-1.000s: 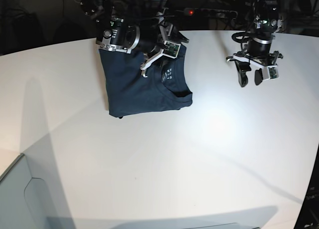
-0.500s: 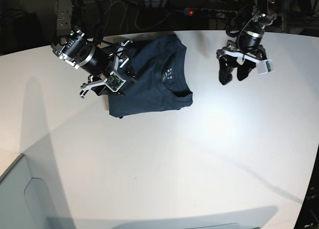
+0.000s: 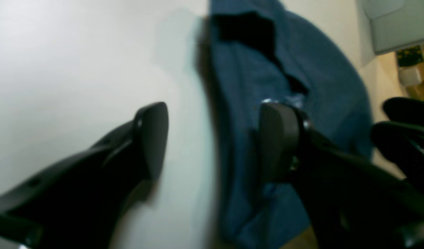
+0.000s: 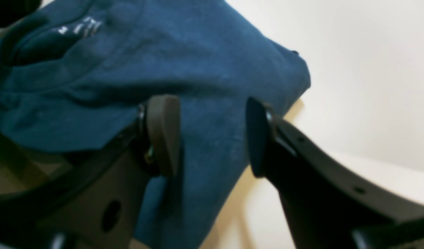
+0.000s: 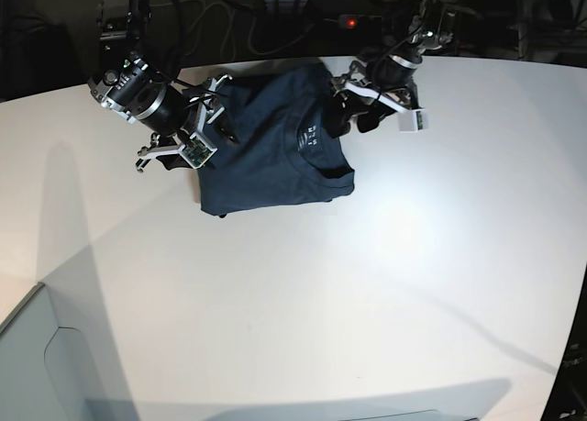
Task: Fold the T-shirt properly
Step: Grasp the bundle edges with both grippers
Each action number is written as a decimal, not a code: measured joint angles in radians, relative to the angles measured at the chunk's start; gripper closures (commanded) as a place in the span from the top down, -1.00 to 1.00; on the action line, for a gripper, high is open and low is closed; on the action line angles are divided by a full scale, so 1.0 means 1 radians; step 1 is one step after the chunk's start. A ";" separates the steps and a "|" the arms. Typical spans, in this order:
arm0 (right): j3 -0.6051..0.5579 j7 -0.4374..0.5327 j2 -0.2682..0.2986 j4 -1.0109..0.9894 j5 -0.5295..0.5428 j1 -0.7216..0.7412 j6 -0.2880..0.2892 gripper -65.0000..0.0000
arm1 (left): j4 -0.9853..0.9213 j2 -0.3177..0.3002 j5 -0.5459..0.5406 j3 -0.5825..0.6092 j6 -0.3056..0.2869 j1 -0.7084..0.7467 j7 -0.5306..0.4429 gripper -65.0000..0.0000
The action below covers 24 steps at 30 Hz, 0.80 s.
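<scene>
A dark blue T-shirt [image 5: 271,146] lies folded into a rough rectangle at the far side of a white table [image 5: 367,283], its neckline and pale printed label turned toward the right of the base view. The left gripper [image 5: 359,116] hangs at the shirt's right edge beside the collar, its two dark fingers [image 3: 153,135] spread wide, one over bare tabletop and the other over blue cloth, with nothing held between them. The right gripper [image 5: 204,132] sits at the opposite edge, jaws parted over the fabric and gripping none of it. Both wrist views are soft with blur; whether any fingertip actually presses the cloth cannot be told. The shirt's far edge disappears into shadow by the dark cables [image 5: 275,31] behind the table.
</scene>
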 measured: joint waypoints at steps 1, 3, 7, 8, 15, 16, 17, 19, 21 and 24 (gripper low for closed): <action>0.000 0.000 0.000 -0.004 0.001 0.000 0.000 -0.11 | 0.000 -0.001 0.000 0.014 0.000 -0.009 0.002 0.24; 0.000 0.000 0.000 -0.014 0.000 0.000 0.000 -0.11 | 0.000 0.000 0.000 0.038 0.000 -0.024 0.002 0.23; 0.000 0.000 0.000 -0.021 0.000 0.000 0.000 -0.14 | -0.029 -0.001 0.000 0.066 -0.005 -0.069 -0.003 0.22; 0.000 0.000 0.000 -0.020 0.000 0.000 0.000 -0.16 | -0.052 -0.002 0.001 0.072 -0.002 -0.081 -0.001 0.19; 0.015 0.001 -0.002 -0.018 0.002 0.010 0.000 -0.63 | -0.135 -0.002 -0.001 0.120 -0.005 -0.118 -0.018 -0.22; 0.024 0.000 -0.002 -0.018 0.000 0.013 0.000 -0.62 | -0.138 -0.001 -0.001 0.128 -0.005 -0.122 -0.018 -0.25; 0.033 -0.002 -0.001 -0.017 -0.001 0.019 0.000 -0.63 | -0.138 -0.002 0.000 0.137 -0.004 -0.124 -0.012 -0.29; 0.035 -0.001 -0.001 -0.003 -0.001 0.032 0.000 -0.63 | -0.148 -0.002 -0.001 0.158 -0.002 -0.131 -0.017 -0.34; 0.032 -0.001 -0.004 0.009 0.001 0.049 0.000 -0.64 | -0.164 0.000 -0.001 0.172 -0.003 -0.142 -0.025 -0.38; 0.033 0.000 -0.003 0.022 0.002 0.066 0.000 -0.65 | -0.205 0.000 -0.010 0.201 -0.019 -0.169 -0.038 -0.48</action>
